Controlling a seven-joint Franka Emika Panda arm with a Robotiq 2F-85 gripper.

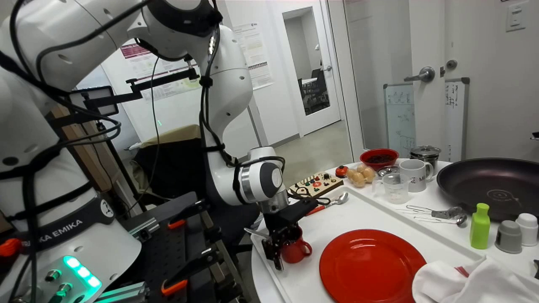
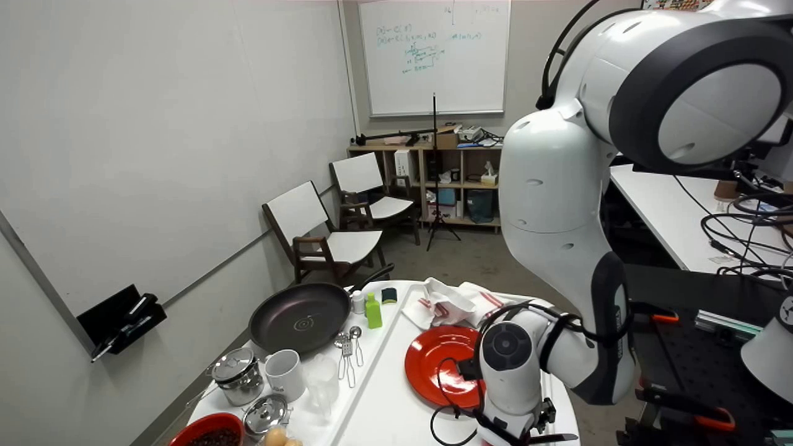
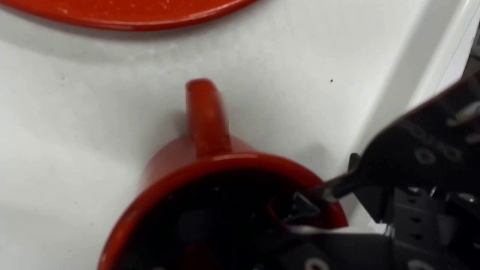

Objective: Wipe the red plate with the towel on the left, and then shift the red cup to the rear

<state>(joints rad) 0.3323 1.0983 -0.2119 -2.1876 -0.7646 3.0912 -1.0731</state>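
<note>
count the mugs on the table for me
2: the red mug on the tray, and the white mug beside the pot. Others may be hidden.

Glossy white, the arm (image 1: 229,80) has dark-grey joint caps (image 1: 266,181) and black cables (image 1: 205,86) strapped on above the black hand (image 1: 282,250), which shows pale rings (image 3: 425,155); well apart, the base (image 1: 105,246) bears partly covered FRANKA EMIKA lettering above green lights (image 1: 83,272).

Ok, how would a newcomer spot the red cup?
Find the white tray, then the wide red plate on it. Between that plate and the robot's base is the small red cup; its side handle sets it apart from the flat plate.
</note>
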